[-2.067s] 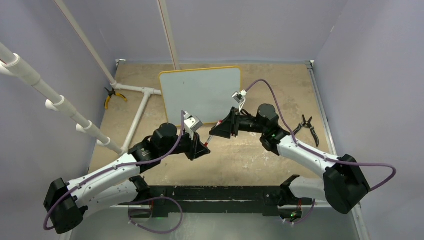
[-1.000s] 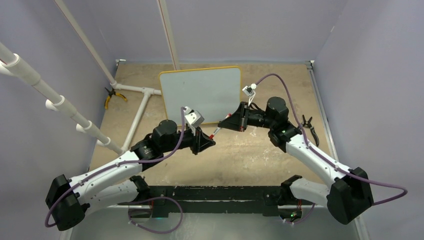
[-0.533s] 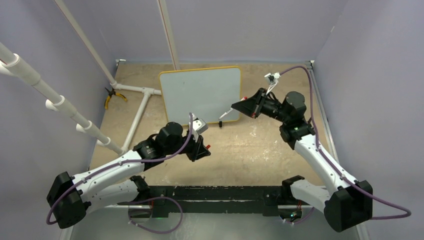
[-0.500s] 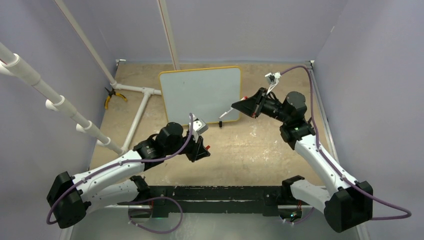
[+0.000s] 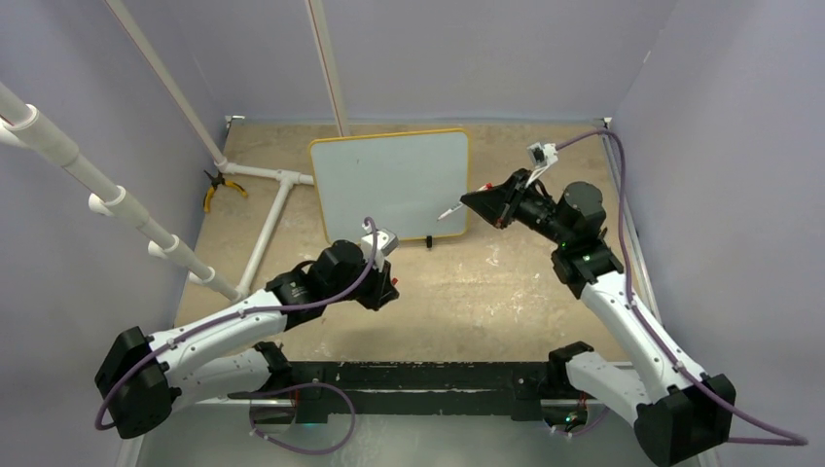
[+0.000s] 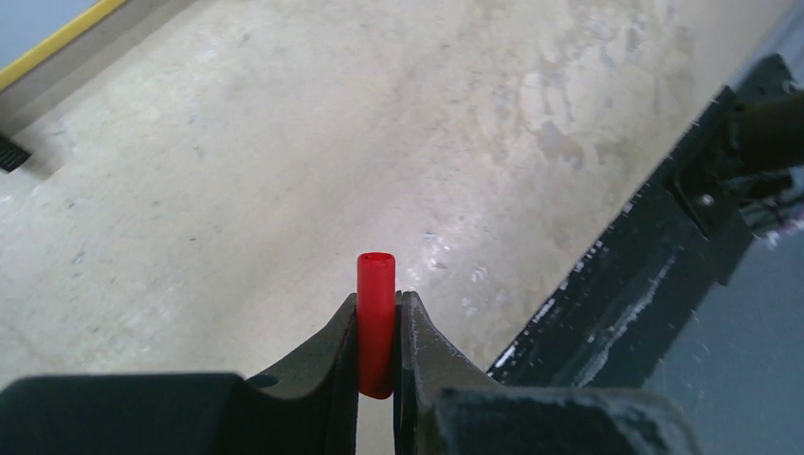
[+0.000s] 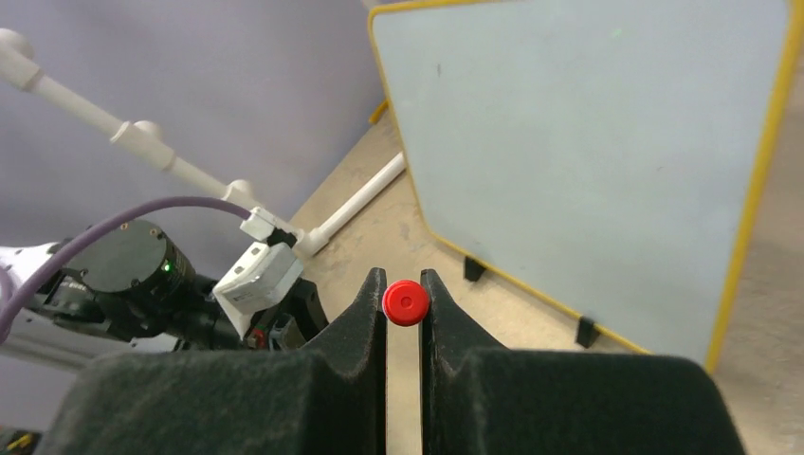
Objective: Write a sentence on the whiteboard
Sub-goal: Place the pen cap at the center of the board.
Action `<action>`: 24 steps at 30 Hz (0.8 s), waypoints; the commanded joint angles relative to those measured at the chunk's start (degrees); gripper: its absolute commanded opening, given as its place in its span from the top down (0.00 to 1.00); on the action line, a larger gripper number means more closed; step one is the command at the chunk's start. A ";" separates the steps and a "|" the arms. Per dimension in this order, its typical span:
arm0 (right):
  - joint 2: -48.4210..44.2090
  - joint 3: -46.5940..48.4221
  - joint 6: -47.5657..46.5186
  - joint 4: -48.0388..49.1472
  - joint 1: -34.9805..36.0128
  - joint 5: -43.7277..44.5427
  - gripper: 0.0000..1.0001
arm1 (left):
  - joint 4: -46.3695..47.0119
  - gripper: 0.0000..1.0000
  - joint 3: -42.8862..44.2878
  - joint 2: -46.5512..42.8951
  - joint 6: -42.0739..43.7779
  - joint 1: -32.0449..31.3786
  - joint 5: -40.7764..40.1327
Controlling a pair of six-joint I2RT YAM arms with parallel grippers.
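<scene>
Plainly, whiteboard (image 5: 389, 185) faces the table's (image 5: 506, 282) near edge (marker (image 5: 448, 211) points at it).

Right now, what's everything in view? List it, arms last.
whiteboard: one, white with a yellow frame, standing on black feet at the far middle of the table, blank.
marker: one, white barrel with a red end, in the right gripper, tip pointing at the board.
cap: one, red, in the left gripper.
pliers: one pair, yellow handles, far left.
pipe frame: one, white, left side.
table: one, tan.
left gripper: black, shut on the cap.
right gripper: black, shut on the marker.
</scene>
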 commanded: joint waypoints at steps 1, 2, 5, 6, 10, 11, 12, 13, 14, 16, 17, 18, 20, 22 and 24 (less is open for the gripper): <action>-4.33 3.04 -7.81 -1.93 -0.09 7.55 1.00 | -0.01 1.00 -1.90 1.40 -8.09 -0.12 -11.71; -5.25 2.78 -8.71 -1.71 -0.11 8.10 1.00 | 0.41 1.00 -2.82 1.84 -9.33 -0.16 -12.86; -8.14 0.54 -9.74 1.10 -0.03 9.04 1.00 | 2.03 1.00 -5.61 3.58 -12.23 -0.20 -16.69; -9.02 -0.56 -9.77 2.67 -0.02 9.26 1.00 | 2.33 1.00 -6.36 4.08 -13.13 -0.22 -17.42; -10.30 -3.00 -8.38 7.72 -0.03 8.86 1.00 | 1.80 1.00 -8.15 5.61 -16.93 -0.25 -20.39; -10.20 -2.75 -8.29 8.18 -0.02 8.31 1.00 | 1.48 1.00 -8.46 5.79 -17.55 -0.26 -21.13; -10.06 -2.24 -8.47 8.19 -0.02 7.83 1.00 | 1.34 1.00 -8.81 5.86 -18.14 -0.27 -21.63; -9.69 -1.64 -9.00 7.74 -0.02 7.54 1.00 | 1.65 0.99 -9.25 5.99 -18.42 -0.26 -21.96; -9.39 -0.96 -9.86 6.90 -0.02 7.47 1.00 | 2.11 0.98 -9.75 6.23 -18.61 -0.27 -22.02; -9.28 0.03 -11.24 5.39 -0.02 7.91 1.00 | 2.75 0.91 -10.01 7.14 -18.78 -0.21 -21.96; -9.42 0.21 -11.69 4.77 -0.02 8.36 1.00 | 2.87 0.86 -9.93 7.75 -18.79 -0.21 -21.75; -9.59 0.30 -11.91 4.45 -0.02 8.56 1.00 | 2.89 0.81 -9.92 8.33 -18.74 -0.21 -21.62; -10.14 0.06 -11.93 4.20 -0.02 8.69 1.00 | 2.70 0.70 -9.72 8.85 -18.81 -0.21 -21.54; -10.70 -0.49 -11.60 4.19 -0.02 9.08 1.00 | 2.37 0.56 -9.55 8.16 -18.77 -0.21 -21.79; -11.00 -0.64 -11.29 3.78 -0.02 9.44 1.00 | 1.53 0.44 -8.97 5.87 -18.61 -0.28 -22.35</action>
